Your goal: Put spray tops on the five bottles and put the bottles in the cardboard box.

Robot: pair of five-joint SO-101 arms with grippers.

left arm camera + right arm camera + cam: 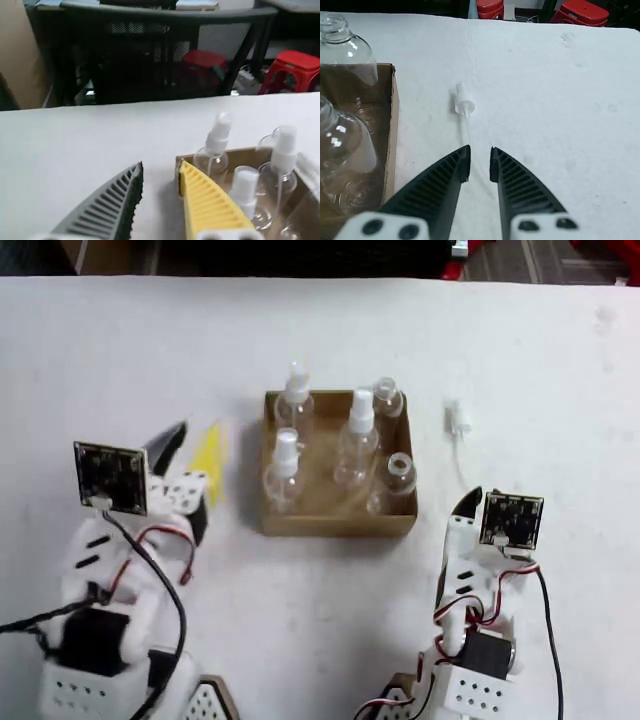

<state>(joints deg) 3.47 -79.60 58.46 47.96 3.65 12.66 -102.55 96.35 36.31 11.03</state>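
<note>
Five bottles (357, 445) stand in the cardboard box (340, 524); three capped. One spray top (456, 420) awaits, centre-right. Released: left claw (160, 167), right claw (479, 152).

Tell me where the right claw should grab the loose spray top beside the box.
Grip the spray top by its chunky head, not the thin tube. It lies flat on the table, tube end toward the right claw, so probably come from above, closing across the head.
</note>
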